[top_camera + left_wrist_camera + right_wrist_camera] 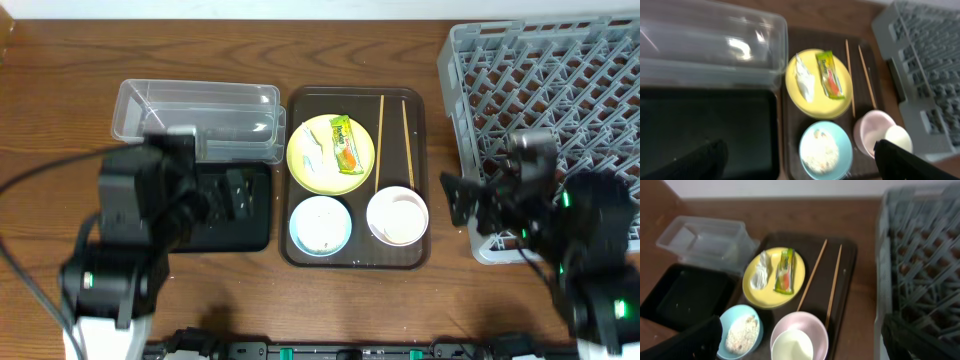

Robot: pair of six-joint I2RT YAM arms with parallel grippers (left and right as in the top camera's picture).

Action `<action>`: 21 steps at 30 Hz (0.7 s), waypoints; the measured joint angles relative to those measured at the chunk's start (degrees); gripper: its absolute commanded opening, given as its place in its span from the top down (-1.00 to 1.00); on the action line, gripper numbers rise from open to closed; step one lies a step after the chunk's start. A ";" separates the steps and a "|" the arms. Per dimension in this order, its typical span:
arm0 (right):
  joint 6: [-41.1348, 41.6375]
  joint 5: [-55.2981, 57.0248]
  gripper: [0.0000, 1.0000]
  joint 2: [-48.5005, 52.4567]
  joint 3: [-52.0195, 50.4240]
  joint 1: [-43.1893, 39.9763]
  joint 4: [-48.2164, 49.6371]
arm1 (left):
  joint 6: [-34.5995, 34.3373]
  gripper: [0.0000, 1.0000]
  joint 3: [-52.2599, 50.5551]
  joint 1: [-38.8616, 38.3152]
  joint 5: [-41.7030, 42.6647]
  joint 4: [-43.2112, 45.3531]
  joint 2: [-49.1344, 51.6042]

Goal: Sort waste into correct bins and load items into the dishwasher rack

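Count: 1 snack wrapper, 1 clump of paper scraps (can't split it into pcs), 1 heap of rice, 1 yellow plate, 1 blue bowl, 1 white bowl, 1 cup, 2 chopsticks, 1 clear tub, 1 black tray, 1 rack, 1 brown tray.

The brown tray is sitting mid bench, carrying all the dishes. Wrapper & scraps are lying side by side on the plate, at the tray's far-left part. Chopsticks are lying approx parallel along its right side, apart from each other. Rice is sitting in the blue bowl, near-left; the cup is standing inside the white bowl, near-right.

The tub is sitting toward the far edge, left of the brown tray, w/ the black tray just on its near side. The rack is filling the far-right corner.

The left fingers are hanging spread wide over the black tray, gripping nothing; the blue bowl is showing btwn them in the wrist view, untouched. The right fingers are also gaping wide & empty, hovering btwn the brown tray's right edge & the rack's near-left corner, w/ the white bowl just beside them.
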 measured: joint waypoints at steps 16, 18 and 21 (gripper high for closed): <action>12.13 3.48 -0.98 9.90 4.28 -2.47 -7.98 | -7.50 -0.59 2.21 -24.30 5.68 5.57 22.69; 13.35 4.07 -0.96 9.31 4.31 -2.89 -8.81 | -8.70 -0.44 2.23 -30.12 1.75 7.91 26.64; 14.51 4.26 -0.96 8.59 4.42 -2.89 -10.23 | -10.34 -0.35 2.23 -35.41 -2.08 12.81 32.00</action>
